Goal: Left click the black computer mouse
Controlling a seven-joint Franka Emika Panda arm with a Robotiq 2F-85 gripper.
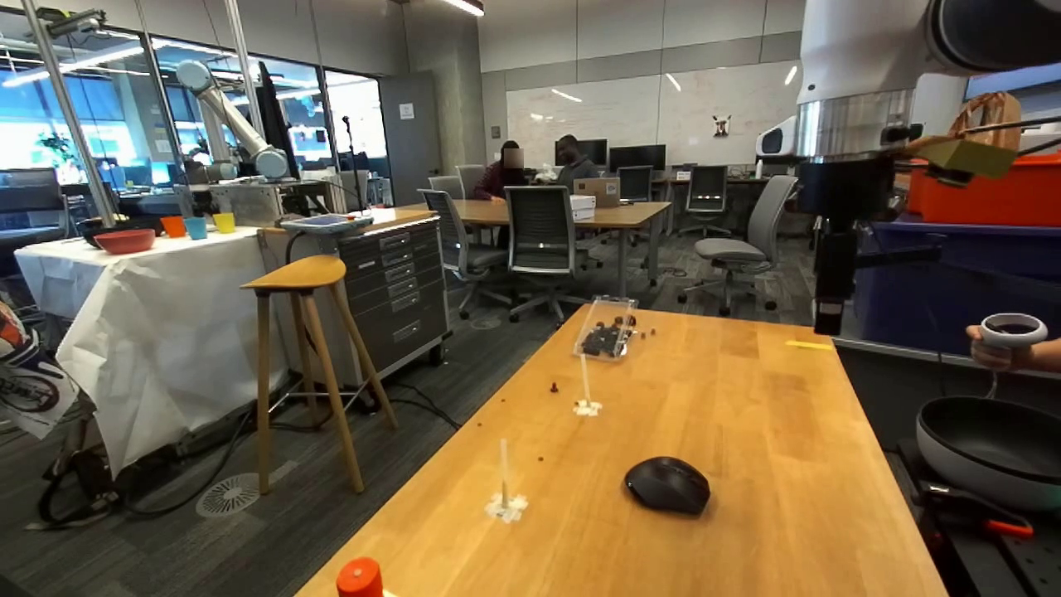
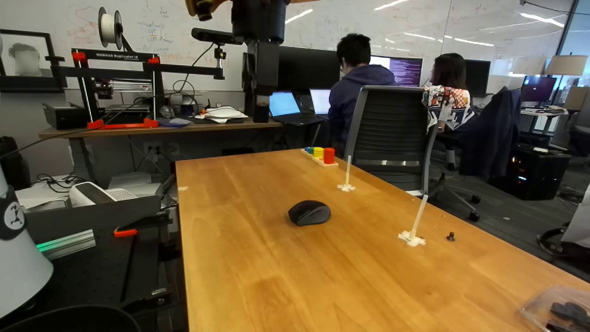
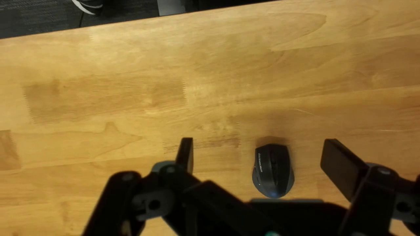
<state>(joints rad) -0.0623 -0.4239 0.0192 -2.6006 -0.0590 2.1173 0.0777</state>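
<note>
On the light-brown wooden table (image 2: pixel 239 230), the rounded matte-black computer mouse (image 3: pixel 273 173) sits flat, with nothing touching it but the wood. Step in hand, as I judge it: the approach to the left click. Your black two-finger gripper (image 3: pixel 258 140) has its fingers (image 3: pixel 343 168) spread wide with nothing between their tips, and in both exterior views it hangs well above the table. From the wrist view, the mouse falls within the span, closer to the finger at the right of that view.

Suggested handling: bring the fingers together first, so one narrow tip does the pressing; spread, they would likely straddle the body. Centre that tip over what should be the left button (image 3: pixel 263 153), descend slowly and vertically, press lightly, lift once it gives. A slanting or hurried touch could skid the mouse.

Appearance: blunt front toward the top of the wrist view, rounded tail below with a bluish sheen; greyer flank; pale lettering (image 3: pixel 260 163) along the left-button side.

Further out: two thin pale sticks (image 1: pixel 504 468) in white bases (image 1: pixel 506 507), one leaning; then a clear plastic tray (image 1: pixel 612 307) of small dark parts (image 1: pixel 603 340).
</note>
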